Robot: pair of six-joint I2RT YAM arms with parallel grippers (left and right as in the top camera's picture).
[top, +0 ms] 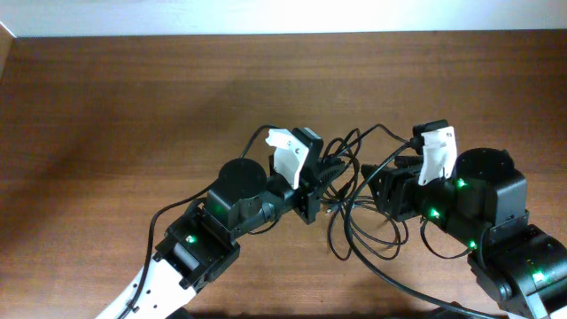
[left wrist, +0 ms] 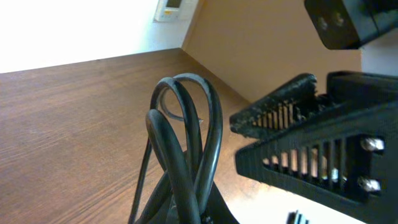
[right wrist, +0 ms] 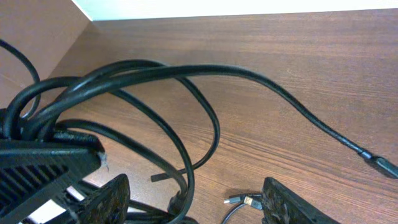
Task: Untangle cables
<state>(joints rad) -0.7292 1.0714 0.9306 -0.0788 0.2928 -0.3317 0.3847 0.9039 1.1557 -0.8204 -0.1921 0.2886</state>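
The cables (top: 350,190) are a tangle of thin black cords lying between my two grippers near the table's middle. My left gripper (top: 319,182) is shut on a bunch of them. In the left wrist view their loops (left wrist: 186,124) rise from its jaws, which are mostly hidden under the cords. My right gripper (top: 379,190) faces it from the right and stands open (right wrist: 196,202); a few strands pass between its fingers (right wrist: 102,199) without being pinched. A small metal-tipped plug (right wrist: 239,200) lies on the wood by the right finger. Another plug end (right wrist: 382,165) trails off to the right.
The brown wooden table (top: 133,106) stretches bare to the left and to the far side, ending at a white wall (top: 283,13). A long loop of cord (top: 363,248) lies in front of the grippers. The two grippers are very close, fingers nearly meeting.
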